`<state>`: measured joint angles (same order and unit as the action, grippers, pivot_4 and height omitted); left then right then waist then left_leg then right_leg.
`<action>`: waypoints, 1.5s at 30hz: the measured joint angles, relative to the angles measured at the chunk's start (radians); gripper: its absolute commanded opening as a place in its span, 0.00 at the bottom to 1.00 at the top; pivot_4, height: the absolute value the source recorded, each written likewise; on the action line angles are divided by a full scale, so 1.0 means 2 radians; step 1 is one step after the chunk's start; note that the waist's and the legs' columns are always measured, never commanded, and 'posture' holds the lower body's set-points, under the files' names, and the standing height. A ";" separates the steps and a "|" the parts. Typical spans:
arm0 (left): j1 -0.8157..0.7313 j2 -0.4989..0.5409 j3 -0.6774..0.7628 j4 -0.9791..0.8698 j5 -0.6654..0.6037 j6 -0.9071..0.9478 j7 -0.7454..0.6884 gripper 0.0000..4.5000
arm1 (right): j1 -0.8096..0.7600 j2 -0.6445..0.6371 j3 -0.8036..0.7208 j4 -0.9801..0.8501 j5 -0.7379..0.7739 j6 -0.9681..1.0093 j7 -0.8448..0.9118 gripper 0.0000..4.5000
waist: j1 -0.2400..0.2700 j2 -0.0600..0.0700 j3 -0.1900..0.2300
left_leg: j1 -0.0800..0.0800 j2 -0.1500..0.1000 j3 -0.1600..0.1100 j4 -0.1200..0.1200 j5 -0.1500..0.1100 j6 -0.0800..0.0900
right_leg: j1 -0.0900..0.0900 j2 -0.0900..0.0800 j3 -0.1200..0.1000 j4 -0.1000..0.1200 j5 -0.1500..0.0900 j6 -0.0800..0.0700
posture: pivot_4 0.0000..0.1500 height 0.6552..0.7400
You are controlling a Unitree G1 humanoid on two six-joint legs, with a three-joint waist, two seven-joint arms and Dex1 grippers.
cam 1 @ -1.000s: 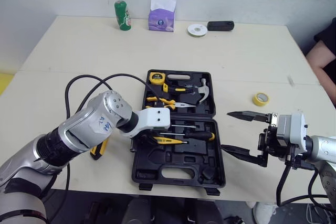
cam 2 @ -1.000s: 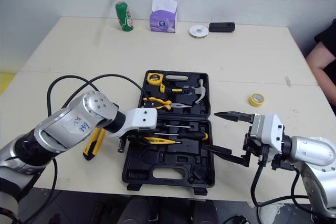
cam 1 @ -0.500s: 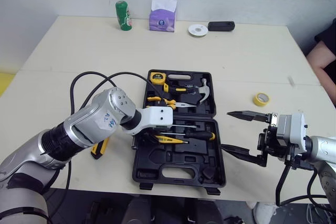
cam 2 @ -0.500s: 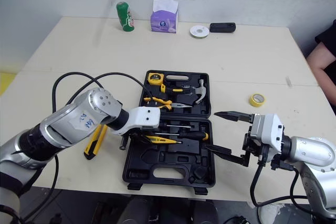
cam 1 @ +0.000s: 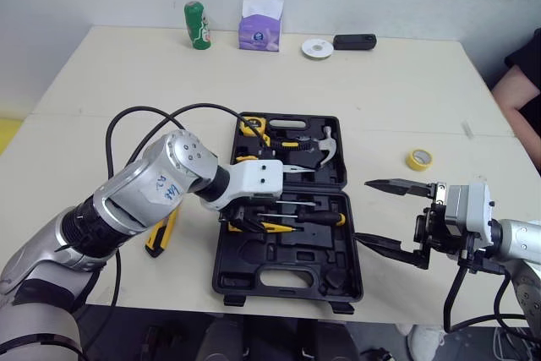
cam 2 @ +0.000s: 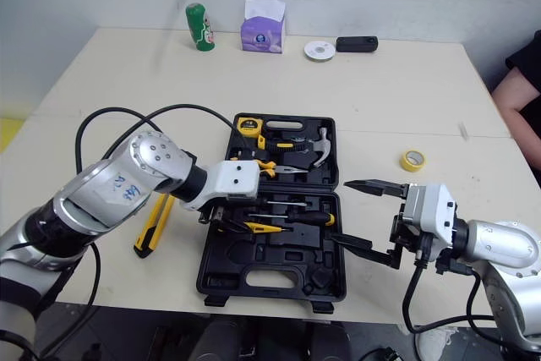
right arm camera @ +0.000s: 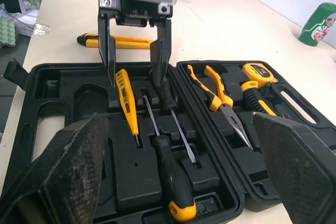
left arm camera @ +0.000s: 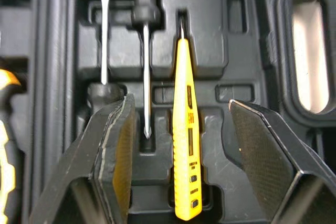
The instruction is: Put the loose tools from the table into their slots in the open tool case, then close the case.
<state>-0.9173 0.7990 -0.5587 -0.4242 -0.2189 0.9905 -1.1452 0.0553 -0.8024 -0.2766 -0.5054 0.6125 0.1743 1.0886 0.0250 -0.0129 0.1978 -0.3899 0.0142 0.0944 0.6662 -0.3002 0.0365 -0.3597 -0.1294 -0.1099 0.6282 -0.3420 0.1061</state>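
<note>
The table (cam 1: 380, 99) takes up most of the head view, and the open case (cam 1: 287, 272) lies flat in its lower middle. The left gripper (left arm camera: 180, 106) hangs over the case's lower half, near its left edge, pointing down. Its jaws are spread wide and hold nothing. They stand on either side of the yellow tester (left arm camera: 186, 145), with a gap on each side. The right gripper (cam 1: 376, 213) is at the lower right, just beside the case's right edge. Its jaws are also wide open and empty, one above the other in the frame. The yellow knife (cam 1: 162, 234) lies loose on the table at the lower left, left of the case and partly behind the left arm. In the case's upper half sit the hammer (cam 1: 325, 151), the pliers (cam 1: 262, 162) and the tape measure (cam 1: 251, 127). In the lower half a screwdriver (cam 1: 317, 218) lies just beside the tester, which rests in a groove. A tape roll (cam 1: 419, 159) lies on the table to the right of the case.
</note>
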 measured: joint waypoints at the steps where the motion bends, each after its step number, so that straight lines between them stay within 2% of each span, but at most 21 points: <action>1: 0.006 -0.002 0.009 0.000 -0.008 -0.006 -0.003 0.68 | 0.000 0.000 0.000 0.000 0.000 0.000 0.000 1.00 | 0.000 0.000 0.000 | 0.000 0.000 0.000 0.000 0.000 0.000 | 0.000 0.000 0.000 0.000 0.000 0.000 | 1.00 1.00; 8: 0.098 -0.010 0.129 0.031 -0.077 -0.130 -0.037 0.68 | 0.004 0.000 -0.001 0.002 -0.006 -0.003 0.003 1.00 | -0.001 0.000 0.000 | 0.000 0.000 0.000 0.000 0.000 0.000 | 0.000 0.000 0.000 0.000 0.000 0.000 | 1.00 1.00; 9: 0.107 -0.012 0.146 0.044 -0.084 -0.149 -0.042 0.56 | 0.005 0.000 -0.001 0.003 -0.006 -0.005 0.004 1.00 | -0.001 0.000 0.000 | 0.000 0.000 0.000 0.001 0.000 0.000 | 0.000 0.000 0.000 0.000 0.000 0.000 | 1.00 1.00; 10: 0.116 -0.014 0.161 0.056 -0.086 -0.171 -0.045 0.50 | 0.005 0.000 -0.001 0.005 -0.007 -0.009 0.004 1.00 | -0.001 0.000 0.000 | 0.000 0.000 0.000 0.001 0.000 0.000 | 0.000 0.000 0.000 0.000 0.000 0.000 | 1.00 1.00; 15: 0.155 -0.045 0.208 0.107 -0.096 -0.274 -0.055 0.00 | 0.007 0.000 -0.001 0.019 -0.011 -0.013 0.005 1.00 | 0.000 0.000 0.000 | 0.000 0.000 0.000 0.000 0.000 0.000 | 0.000 0.000 0.000 0.000 0.000 0.000 | 1.00 1.00; 21: 0.215 -0.054 0.210 0.191 -0.058 -0.426 -0.083 0.00 | 0.016 0.005 -0.002 0.029 -0.016 -0.025 0.006 1.00 | -0.002 0.000 0.000 | 0.001 0.000 0.001 0.000 0.000 0.000 | 0.000 0.000 0.000 0.000 0.000 0.000 | 1.00 1.00; 24: 0.227 -0.066 0.196 0.209 -0.037 -0.465 -0.083 0.00 | 0.016 0.005 -0.002 0.038 -0.017 -0.031 0.010 1.00 | 0.000 0.000 0.000 | 0.001 0.000 0.001 0.000 0.000 0.001 | 0.000 -0.001 0.000 0.000 0.000 0.000 | 1.00 1.00; 32: 0.228 -0.080 0.163 0.211 -0.012 -0.430 -0.062 0.00 | 0.018 0.005 -0.002 0.041 -0.018 -0.035 0.014 1.00 | -0.001 0.000 0.000 | 0.001 0.000 0.000 0.000 0.000 0.001 | 0.000 -0.001 0.000 0.000 0.000 0.001 | 1.00 1.00; 45: 0.226 -0.082 0.153 0.219 0.007 -0.444 -0.055 0.00 | 0.025 0.009 -0.002 0.041 -0.020 -0.043 0.013 1.00 | -0.001 0.000 0.000 | 0.001 0.000 0.001 0.000 0.000 0.001 | 0.000 -0.001 0.000 0.000 0.000 0.001 | 1.00 1.00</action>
<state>-0.4652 0.6346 -0.2526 0.0133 -0.2041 0.1019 -1.2552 0.1044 -0.7841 -0.2798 -0.4240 0.5716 0.0887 1.1143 0.0232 -0.0126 0.1976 -0.3880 0.0138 0.0954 0.6666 -0.3010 0.0379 -0.3588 -0.1312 -0.1102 0.6280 -0.3414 0.1071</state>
